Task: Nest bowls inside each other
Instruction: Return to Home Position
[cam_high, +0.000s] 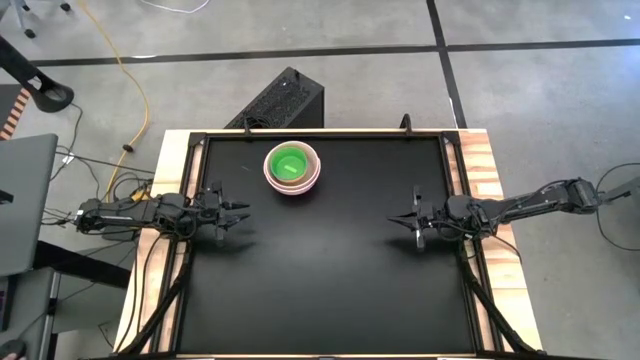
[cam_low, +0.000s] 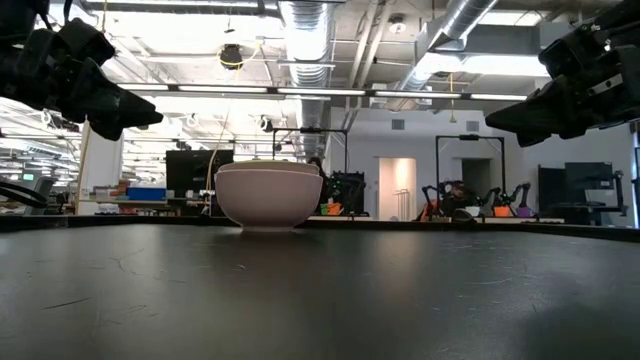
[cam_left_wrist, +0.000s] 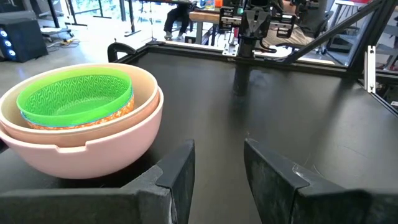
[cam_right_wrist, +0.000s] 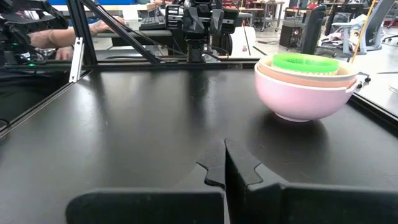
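- Left gripper (cam_high: 236, 214) hangs above the bench (cam_high: 330, 290) at its 9 o'clock side, fingers moderately apart and holding nothing. The right gripper (cam_high: 398, 220) hangs at 3 o'clock, fingers pressed together, also empty.
- The nesting looks finished, so only the retreat home appears to be left. Each arm should draw back toward its own side at height, with no sweep toward 12 o'clock.
- The left arm is nearer the bowls, so its path needs the most care. A brush on a rim could slide or tip the light plastic.
- The nested stack (cam_high: 292, 167) sits toward 12 o'clock, a little into the left half, apart from both grippers.
- The pink bowl (cam_left_wrist: 93, 152) is outermost, with the beige bowl (cam_left_wrist: 146, 87) seated inside it.
- The bright green bowl (cam_left_wrist: 74, 99) lies innermost and level. A patterned rim (cam_left_wrist: 118, 111) peeks out beneath it, and any further bowl is hidden.
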